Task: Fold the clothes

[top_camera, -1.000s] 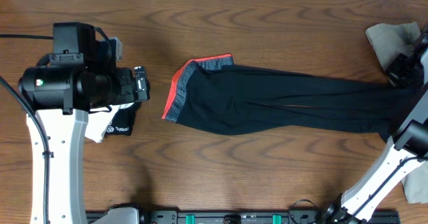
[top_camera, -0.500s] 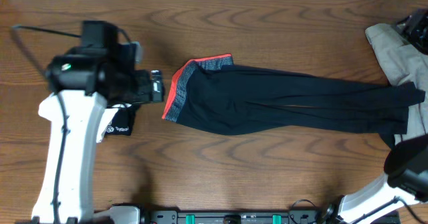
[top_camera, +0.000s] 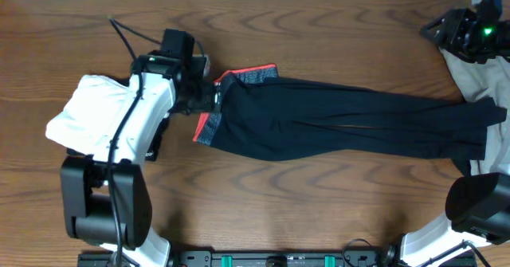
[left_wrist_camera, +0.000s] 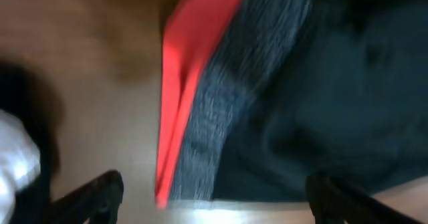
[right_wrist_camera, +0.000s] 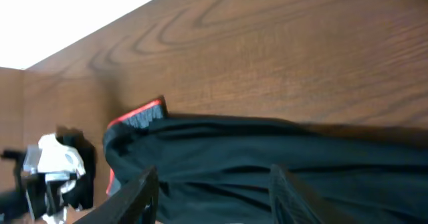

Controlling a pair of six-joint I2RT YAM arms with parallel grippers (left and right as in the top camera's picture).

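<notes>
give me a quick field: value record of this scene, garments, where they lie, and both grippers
pants: black pants flat across the table, legs toward the right
waistband: coral and grey waistband at the left end
other garments: beige garment far right; white garment far left
left gripper: jaws open over the waistband
right gripper: jaws open, raised near the beige garment

Even, bright light from above casts soft shadows on the desk point(top_camera: 319, 211), while the left wrist view is heavily motion-blurred and the right wrist view only slightly soft.
</notes>
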